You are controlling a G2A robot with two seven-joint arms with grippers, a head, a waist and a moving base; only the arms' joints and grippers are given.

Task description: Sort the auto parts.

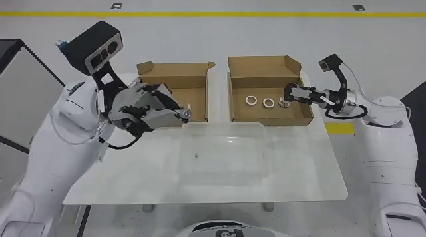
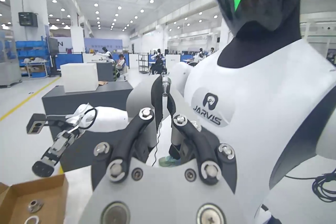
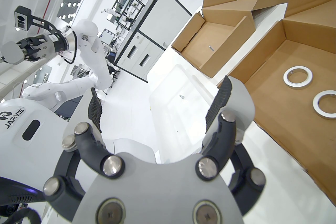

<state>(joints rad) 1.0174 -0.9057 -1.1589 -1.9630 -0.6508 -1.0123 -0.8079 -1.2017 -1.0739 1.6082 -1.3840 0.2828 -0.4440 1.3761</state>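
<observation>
While left gripper [image 1: 180, 112] hangs at front right corner of left box [image 1: 174, 70], fingers clenched on small bolt [image 2: 164, 85], right gripper [image 1: 287, 97] sits high over right box [image 1: 263, 77], fingers spread wide, nothing between em. Right box holds two silver rings [image 1: 253, 100] side by side, plus flanged bushing [image 2: 35, 205] below right gripper's tip. Second bolt [image 3: 210, 47] lying on left box floor, third bolt [image 1: 196, 156] loose in clear tray [image 1: 233, 145] just in front of both boxes
</observation>
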